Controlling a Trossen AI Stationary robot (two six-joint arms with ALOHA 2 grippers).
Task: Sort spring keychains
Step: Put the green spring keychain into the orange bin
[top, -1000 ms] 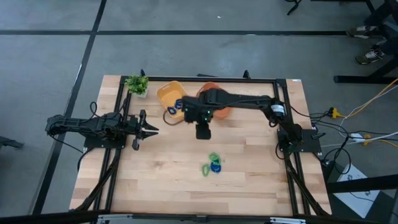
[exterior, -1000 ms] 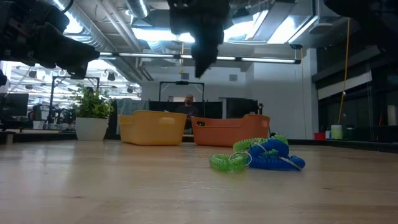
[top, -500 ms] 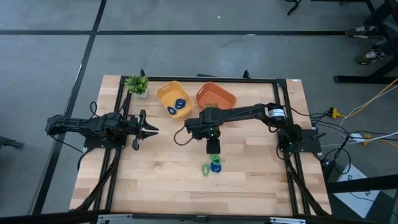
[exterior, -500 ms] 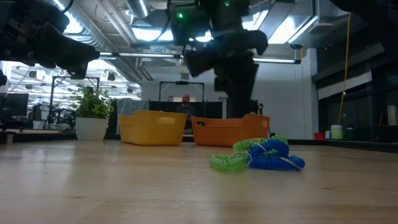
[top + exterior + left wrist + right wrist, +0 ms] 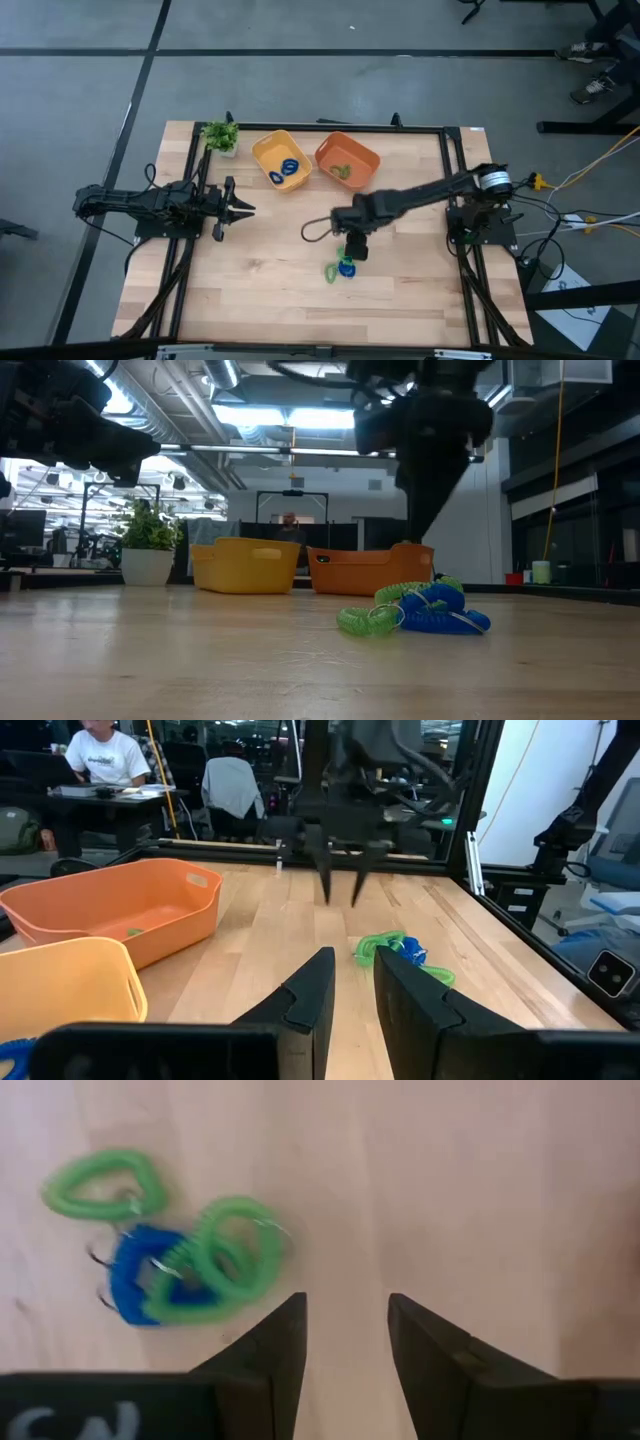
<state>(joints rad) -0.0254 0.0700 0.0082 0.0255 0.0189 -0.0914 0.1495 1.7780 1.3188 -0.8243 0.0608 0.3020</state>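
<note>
A small heap of spring keychains [image 5: 342, 267] lies on the table's near middle: two green coils and a blue one [image 5: 145, 1275], tangled together [image 5: 415, 610]. My right gripper [image 5: 352, 250] hangs open just on the far side of the heap and above it, fingers pointing down [image 5: 345, 1320]. It touches nothing. The yellow tray [image 5: 270, 150] holds blue keychains [image 5: 290, 170]. The orange tray [image 5: 360, 155] holds a green one [image 5: 340, 172]. My left gripper [image 5: 245, 209] waits open at the table's left side [image 5: 352, 982].
Both trays stand side by side near the far edge. A potted plant sprig [image 5: 220, 134] sits at the far left corner. Bare wood surrounds the heap. A black frame rail [image 5: 440, 128] borders the table. A person sits at a desk behind the table [image 5: 95, 750].
My right gripper has swung from beside the trays toward the table's near edge and slightly right, coming down toward the keychain heap. Its arm no longer covers the orange tray. The keychains have not moved.
</note>
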